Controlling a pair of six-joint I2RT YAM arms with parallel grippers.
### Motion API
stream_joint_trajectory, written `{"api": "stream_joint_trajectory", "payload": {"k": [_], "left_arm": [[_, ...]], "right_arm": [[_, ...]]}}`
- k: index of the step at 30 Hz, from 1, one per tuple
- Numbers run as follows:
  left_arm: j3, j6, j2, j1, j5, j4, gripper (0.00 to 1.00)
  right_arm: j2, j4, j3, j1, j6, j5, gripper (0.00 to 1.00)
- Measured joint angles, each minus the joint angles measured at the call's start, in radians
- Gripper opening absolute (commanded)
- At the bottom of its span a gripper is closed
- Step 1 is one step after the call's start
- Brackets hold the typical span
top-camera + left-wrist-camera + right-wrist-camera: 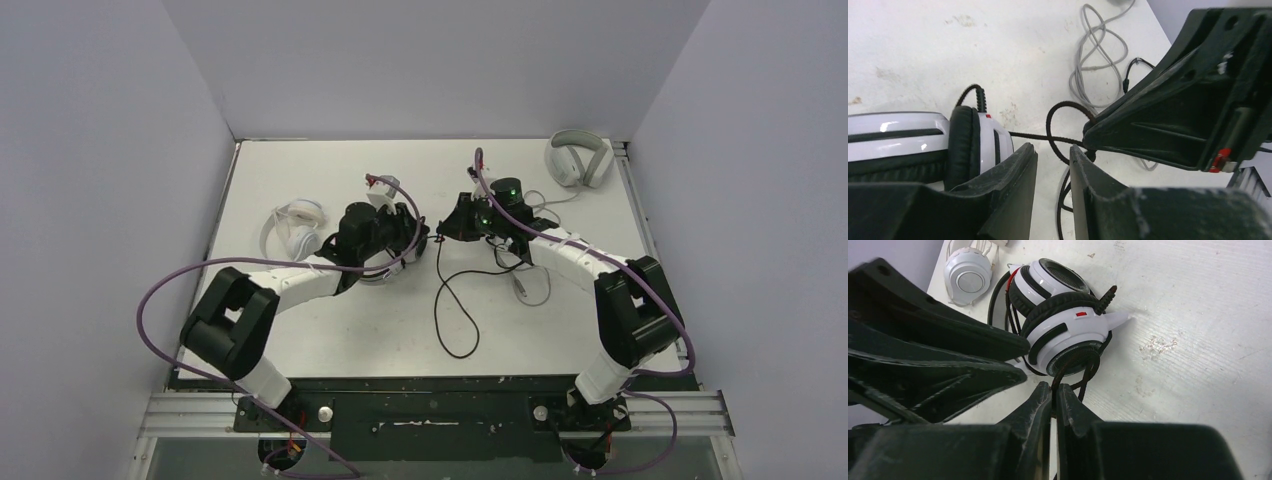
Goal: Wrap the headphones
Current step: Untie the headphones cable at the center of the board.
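The black-and-white headset (378, 268) (923, 137) (1060, 325) lies at mid-table, partly under my left gripper (418, 240) (1054, 150). Its jaws stand a little apart and pinch nothing; the bare table and a strand of black cable (1063, 137) show through the gap. My right gripper (447, 230) (1054, 387) faces it from the right, shut on the black cable (1088, 371) just off the earcup. More black cable (455, 315) loops toward the near edge. The small white on-ear pair (295, 228) (968, 277) rests to the left.
A light grey over-ear pair (578, 160) sits at the back right, its grey cable (533, 282) (1093, 55) trailing under my right arm. Grey walls enclose the table on three sides. Both arms' fingers nearly meet at mid-table.
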Motion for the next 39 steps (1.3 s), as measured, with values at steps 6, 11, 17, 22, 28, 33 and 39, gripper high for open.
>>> {"api": "stream_joint_trajectory", "payload": {"k": [6,11,17,22,28,33,39], "left_arm": [[-0.016,-0.048,0.102,0.007,0.083,0.063,0.28],[-0.016,-0.061,0.137,0.006,0.147,0.088,0.28],[-0.013,-0.037,0.165,-0.007,0.196,0.061,0.28],[-0.013,0.026,0.166,-0.041,0.191,-0.011,0.28],[-0.039,0.072,0.153,-0.063,0.161,-0.039,0.28],[-0.137,0.097,0.009,-0.064,0.129,-0.048,0.43],[-0.175,0.142,-0.116,-0.048,0.083,0.044,0.44]], "right_arm": [[0.0,-0.003,0.0,0.0,0.025,0.002,0.01],[0.0,-0.004,0.0,0.0,0.043,0.004,0.01],[0.0,-0.004,0.007,-0.007,0.066,-0.001,0.0],[0.0,-0.002,0.037,-0.016,0.088,-0.014,0.01],[0.005,-0.005,0.088,-0.027,0.111,-0.045,0.01],[0.006,-0.006,0.096,-0.032,0.116,-0.059,0.01],[0.006,-0.016,0.096,-0.035,0.122,-0.076,0.01]]}}
